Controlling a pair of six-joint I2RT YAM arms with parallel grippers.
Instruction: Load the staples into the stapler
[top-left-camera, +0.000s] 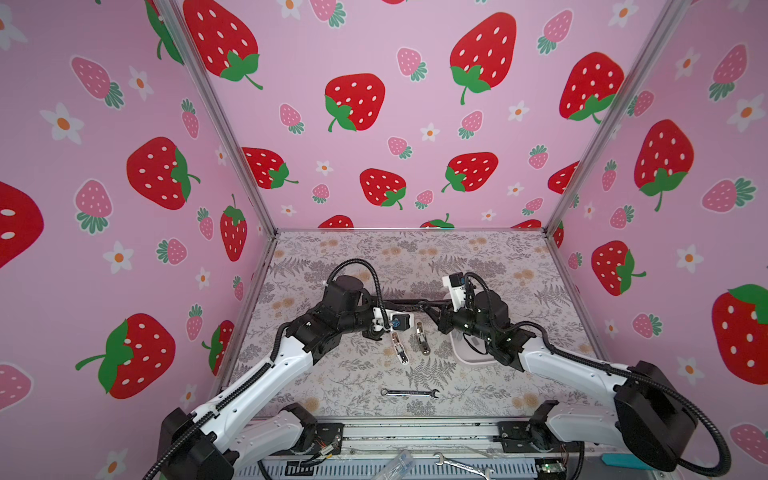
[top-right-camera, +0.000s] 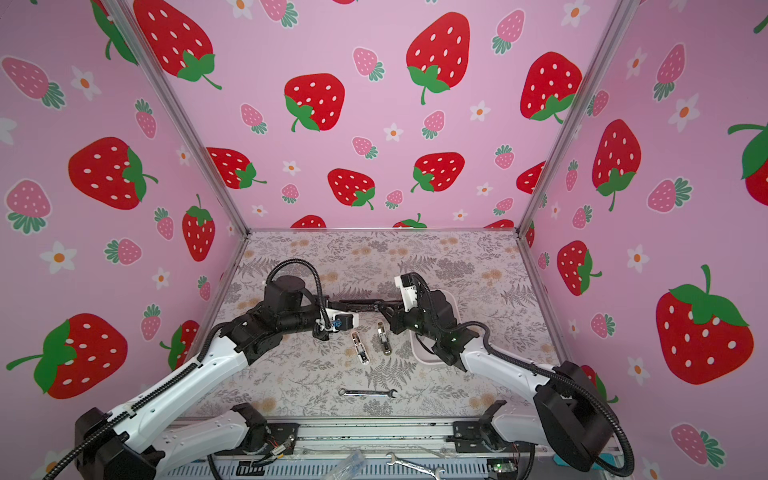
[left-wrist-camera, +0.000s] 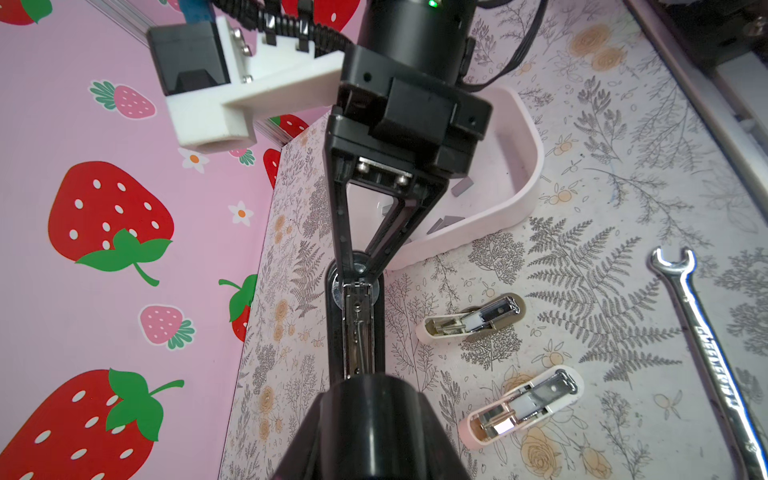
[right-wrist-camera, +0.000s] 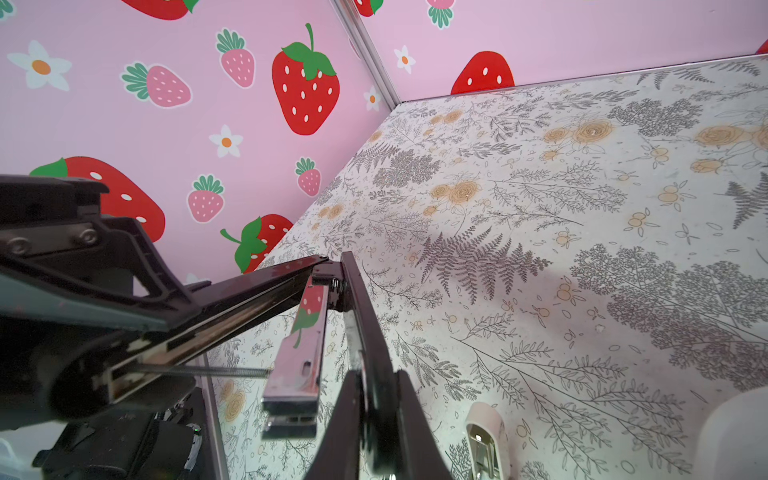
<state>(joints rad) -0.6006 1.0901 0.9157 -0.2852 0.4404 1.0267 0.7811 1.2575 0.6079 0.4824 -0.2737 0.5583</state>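
Evidently, left end effector (right-wrist-camera: 187, 299) and right end effector (left-wrist-camera: 359, 266) pinch the black stapler (left-wrist-camera: 357, 324) — wrench (left-wrist-camera: 715, 357) lettering unreadable.

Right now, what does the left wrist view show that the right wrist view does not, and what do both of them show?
Only the left wrist view: grey staples lying in the white tray, the wrench, and two small staplers complete.
Only the right wrist view: the black stapler from its side, lid lifted, a thin spring stretched across the gap, and the table's back corner.
Both: the black stapler's shiny metal channel, a part of the tray, one small stapler, the flowered table.
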